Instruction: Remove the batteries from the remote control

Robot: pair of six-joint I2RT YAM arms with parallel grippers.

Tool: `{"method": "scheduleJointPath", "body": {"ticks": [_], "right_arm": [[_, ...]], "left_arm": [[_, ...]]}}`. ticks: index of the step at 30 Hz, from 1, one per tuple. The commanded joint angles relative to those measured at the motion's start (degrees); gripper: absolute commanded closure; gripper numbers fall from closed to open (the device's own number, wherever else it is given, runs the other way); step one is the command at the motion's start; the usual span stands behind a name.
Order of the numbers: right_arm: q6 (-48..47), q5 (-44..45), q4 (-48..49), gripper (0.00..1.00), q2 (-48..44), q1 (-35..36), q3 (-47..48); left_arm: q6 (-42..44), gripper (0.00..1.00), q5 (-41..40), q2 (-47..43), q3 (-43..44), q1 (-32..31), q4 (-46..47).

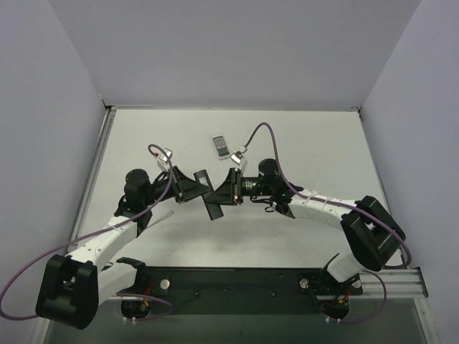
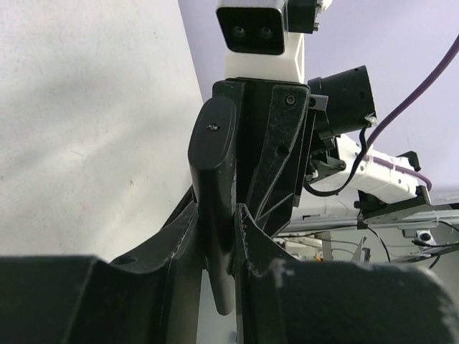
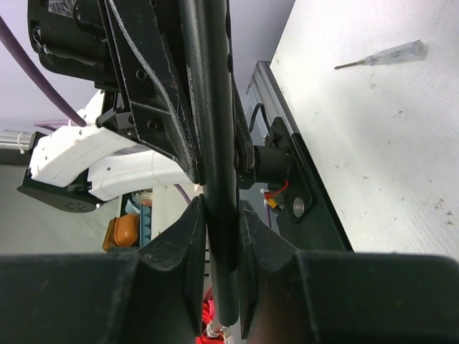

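I can read no text, label, brand or number in any of my views. The face of the white remote (image 1: 221, 145) carries small marks and buttons, but from the top camera they are too small for me to make out. The black remote (image 3: 215, 143) shows me only plain dark surface in both wrist cameras.
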Motion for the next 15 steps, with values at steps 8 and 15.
{"method": "scheduleJointPath", "body": {"ticks": [8,15], "right_arm": [[7.17,0.61,13.81,0.97,4.25,6.56,-14.89],[2.06,3.43,1.15,0.94,1.44,8.32,-15.33]], "left_arm": [[11.78,1.0,-6.35,4.35,9.88,5.15,-3.91],[16.53,1.0,-8.9,3.92,9.26,5.06,-7.07]]}}
